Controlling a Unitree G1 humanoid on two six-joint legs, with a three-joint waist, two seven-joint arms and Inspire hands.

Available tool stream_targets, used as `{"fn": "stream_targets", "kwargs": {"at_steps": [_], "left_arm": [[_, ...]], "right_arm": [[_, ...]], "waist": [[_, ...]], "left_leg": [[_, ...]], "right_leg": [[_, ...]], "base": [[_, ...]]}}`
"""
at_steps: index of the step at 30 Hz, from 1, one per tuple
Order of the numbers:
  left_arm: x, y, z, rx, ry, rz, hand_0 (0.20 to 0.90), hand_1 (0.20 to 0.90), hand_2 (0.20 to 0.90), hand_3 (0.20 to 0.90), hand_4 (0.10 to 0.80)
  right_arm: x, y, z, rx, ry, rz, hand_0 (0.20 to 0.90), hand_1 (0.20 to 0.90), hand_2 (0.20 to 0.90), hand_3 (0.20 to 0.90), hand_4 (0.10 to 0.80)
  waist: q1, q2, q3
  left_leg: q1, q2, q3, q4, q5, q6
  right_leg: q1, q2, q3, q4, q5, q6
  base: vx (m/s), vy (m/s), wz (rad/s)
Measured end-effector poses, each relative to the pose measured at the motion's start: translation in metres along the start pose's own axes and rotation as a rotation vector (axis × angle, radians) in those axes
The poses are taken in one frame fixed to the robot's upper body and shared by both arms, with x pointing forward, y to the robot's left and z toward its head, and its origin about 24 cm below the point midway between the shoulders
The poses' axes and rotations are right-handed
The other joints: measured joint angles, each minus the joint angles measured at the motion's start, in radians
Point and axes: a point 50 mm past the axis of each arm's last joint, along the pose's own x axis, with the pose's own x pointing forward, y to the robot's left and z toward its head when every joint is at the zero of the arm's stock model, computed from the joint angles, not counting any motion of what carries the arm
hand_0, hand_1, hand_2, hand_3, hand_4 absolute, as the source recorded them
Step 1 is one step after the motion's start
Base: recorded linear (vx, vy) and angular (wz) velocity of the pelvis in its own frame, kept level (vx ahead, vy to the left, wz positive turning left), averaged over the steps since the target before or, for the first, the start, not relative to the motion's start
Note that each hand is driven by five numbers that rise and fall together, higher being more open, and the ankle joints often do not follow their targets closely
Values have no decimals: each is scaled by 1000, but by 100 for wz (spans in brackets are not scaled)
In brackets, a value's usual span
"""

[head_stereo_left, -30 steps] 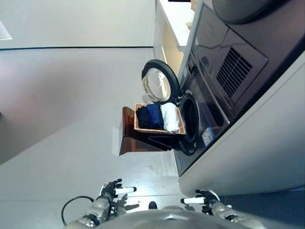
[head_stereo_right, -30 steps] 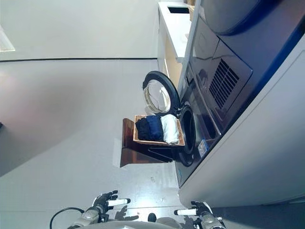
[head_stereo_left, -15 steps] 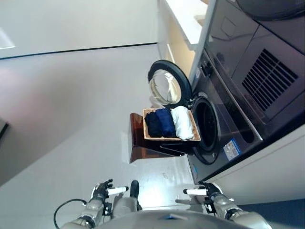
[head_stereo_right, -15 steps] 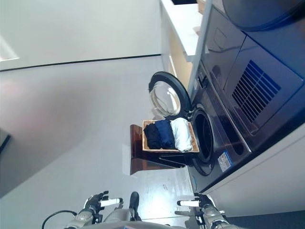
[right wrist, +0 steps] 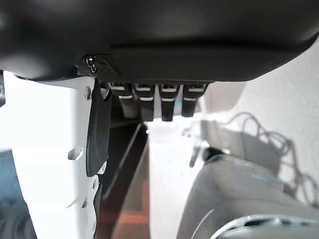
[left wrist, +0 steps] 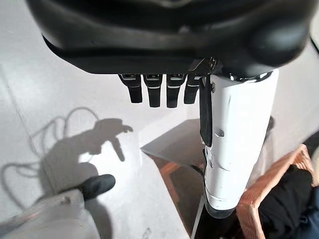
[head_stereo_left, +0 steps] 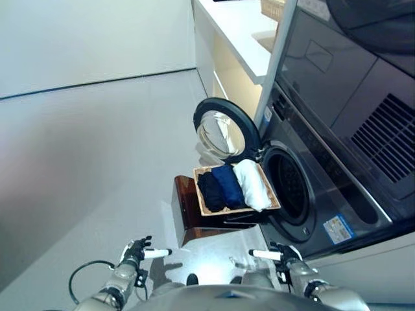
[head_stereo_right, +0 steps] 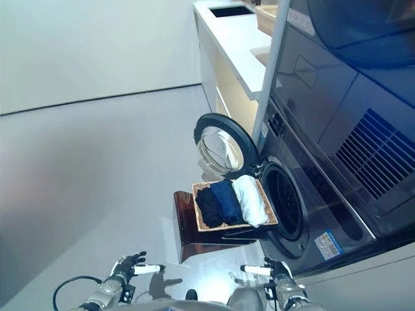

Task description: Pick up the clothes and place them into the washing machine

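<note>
Fingers, left hand (head_stereo_left: 133, 251): wide open in its wrist view, holding nothing, white-covered thumb sticking straight out
Fingers, right hand (head_stereo_left: 285, 254): likewise wide open and holding nothing, white thumb extended
Hands, position: both low at the near edge of the head views, above the grey floor (head_stereo_left: 84, 149), well apart from the basket
Clothes (head_stereo_left: 230, 186): folded in a row inside the wicker basket (head_stereo_left: 202, 202); a black piece nearest the robot's left, a dark blue one in the middle, a white one (head_stereo_left: 251, 184) nearest the drum and drooping over the basket's rim
Basket: sits on top of a dark brown wooden stool (head_stereo_left: 183, 214), just in front of the machine's opening
Washing machine (head_stereo_left: 324, 175): dark front, round drum opening (head_stereo_left: 287, 190) exposed, door (head_stereo_left: 220, 128) swung wide open beyond the basket
Worktop (head_stereo_right: 237, 35): white, runs along the wall beyond the machine
</note>
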Motion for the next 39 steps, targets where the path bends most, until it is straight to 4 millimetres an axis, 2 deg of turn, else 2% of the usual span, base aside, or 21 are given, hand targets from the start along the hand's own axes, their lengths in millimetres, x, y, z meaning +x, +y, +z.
{"fn": "stream_targets", "kwargs": {"at_steps": [1, 2, 3, 5, 8, 10, 13, 14, 16, 17, 18, 21, 22, 23, 25, 27, 29, 32, 34, 36, 39], "left_arm": [[-1, -1, -5, 1, 11, -4, 900, 900, 900, 900, 800], [-3, -5, -10, 0, 23, -15, 900, 900, 900, 900, 800], [-3, -9, -11, -5, 27, -24, 900, 900, 900, 900, 800], [-3, -14, -11, -21, 26, -34, 900, 900, 900, 900, 800], [0, -7, 1, -6, -7, -19, 900, 900, 900, 900, 800], [1, -9, 8, -29, -24, -19, 900, 900, 900, 900, 800], [1, -11, 12, -38, -41, -21, 900, 900, 900, 900, 800], [1, -12, 12, -36, -41, -28, 900, 900, 900, 900, 800], [1, -13, 11, -37, -39, -28, 900, 900, 900, 900, 800], [0, -14, 6, -34, -24, -31, 900, 900, 900, 900, 800], [-2, -13, 0, -25, -9, -29, 900, 900, 900, 900, 800], [-5, -8, -15, -19, 24, -16, 900, 900, 900, 900, 800], [-5, -5, -16, -16, 27, -9, 900, 900, 900, 900, 800], [-5, -2, -16, -14, 26, -3, 900, 900, 900, 900, 800], [-5, -5, -15, -12, 23, -9, 900, 900, 900, 900, 800], [-5, -6, -14, -16, 14, -12, 900, 900, 900, 900, 800], [-5, -3, -12, -23, -6, -5, 900, 900, 900, 900, 800], [-5, -4, 8, -21, -104, -12, 900, 900, 900, 900, 800], [-5, -6, 34, -71, -218, -14, 900, 900, 900, 900, 800], [-9, -9, 80, -117, -386, -31, 900, 900, 900, 900, 800], [-18, -9, 117, -167, -538, -48, 900, 900, 900, 900, 800]], "right_arm": [[-1, -1, -6, -1, 24, -4, 900, 900, 900, 900, 800], [-2, -3, -14, -3, 53, -12, 900, 900, 900, 900, 800], [-2, -6, -17, -5, 63, -19, 900, 900, 900, 900, 800], [-2, -8, -17, -5, 61, -7, 900, 900, 900, 900, 800], [-1, 5, -8, 4, 29, 23, 900, 900, 900, 900, 800], [0, 4, 1, 1, 5, 16, 900, 900, 900, 900, 800], [1, 5, 13, 5, -42, 13, 900, 900, 900, 900, 800], [1, 4, 17, 8, -55, 11, 900, 900, 900, 900, 800], [1, 2, 16, 10, -50, 4, 900, 900, 900, 900, 800], [1, -3, 16, 10, -51, -11, 900, 900, 900, 900, 800], [2, -6, 17, 8, -53, -21, 900, 900, 900, 900, 800], [2, -8, 17, 8, -52, -41, 900, 900, 900, 900, 800], [1, -8, 16, 7, -50, -40, 900, 900, 900, 900, 800], [2, -8, 17, 6, -53, -40, 900, 900, 900, 900, 800], [2, -13, 28, -4, -82, -50, 900, 900, 900, 900, 800], [3, -15, 38, -28, -109, -54, 900, 900, 900, 900, 800], [3, -14, 62, -58, -159, -54, 900, 900, 900, 900, 800], [2, -17, 86, -89, -214, -85, 900, 900, 900, 900, 800], [-3, -26, 120, -94, -293, -140, 900, 900, 900, 900, 800], [-15, -51, 170, -102, -410, -238, 900, 900, 900, 900, 800], [-32, -68, 213, -88, -508, -320, 900, 900, 900, 900, 800]], "waist": [[-2, -15, -4], [0, -24, -8], [3, -24, -12], [17, -16, -18], [47, -52, -6], [62, -52, -2], [65, -52, -3], [63, -51, -4], [66, -43, -7], [68, -19, -21], [68, -17, -25], [85, -15, -48], [86, -19, -51], [89, -22, -52], [89, 2, -44], [96, 25, -32], [122, 44, -29], [121, 53, -6], [135, 62, 25], [139, 77, 91], [145, 87, 147]], "left_leg": [[15, 2, -21, 4, -7, -15], [33, 21, -40, 13, -20, -43], [35, 35, -43, 19, -22, -50], [4, 72, -59, 122, -56, -92], [-100, 50, -92, 357, -61, -130], [-177, 43, -99, 467, -53, -163], [-178, 68, -69, 281, -47, -164], [-163, 77, -66, 121, -15, -161], [-144, 81, -84, 50, 4, -157], [-122, 94, -73, 45, 3, -156], [-103, 89, -73, 37, 29, -121], [-93, 70, -23, 25, 50, -68], [-90, 55, -17, 23, 53, -55], [-85, 38, -11, 13, 56, -46], [-76, 26, 7, 5, 66, -31], [-78, 16, 37, 7, 64, -23], [-115, 20, 84, 12, 57, -20], [-181, 18, 61, 41, 60, -33], [-273, 23, 58, 75, 60, -38], [-402, 19, 38, 138, 67, -37], [-459, 18, 37, 151, 80, -37]], "right_leg": [[12, 16, 39, 1, 50, -7], [39, 43, 52, -6, 86, -77], [52, 54, 43, -18, 81, -83], [109, 94, 17, -74, 88, -110], [148, 91, 5, -104, 81, -146], [175, 87, 0, -141, 93, -168], [171, 97, -4, -159, 91, -169], [174, 111, 0, -175, 91, -169], [175, 127, 15, -185, 93, -167], [177, 145, 27, -190, 96, -162], [181, 144, 35, -190, 97, -158], [207, 118, 54, -235, 103, -133], [212, 94, 53, -214, 102, -131], [209, 72, 50, -203, 93, -87], [186, 53, 56, -168, 88, -56], [154, 43, 52, -147, 89, -48], [95, 23, -15, -135, 93, -59], [60, 18, -48, -148, 119, -57], [-31, 18, -54, -114, 115, -63], [-160, 9, -54, -42, 114, -72], [-235, 6, -45, 4, 111, -80]], "base": [[255, -185, 62], [249, -203, 50], [231, -226, 35], [92, -196, 29], [10, -120, 22], [203, -14, 8], [249, 76, 7], [198, 81, 3], [181, 87, -15], [192, 114, -49], [227, 158, -66], [128, 123, -59], [74, 122, -43], [36, 114, -27], [-63, 66, -23], [-186, 39, -38], [-161, -22, -57], [-257, -13, 7], [-331, 4, 3], [-105, -14, 14], [-22, -5, 1]]}}
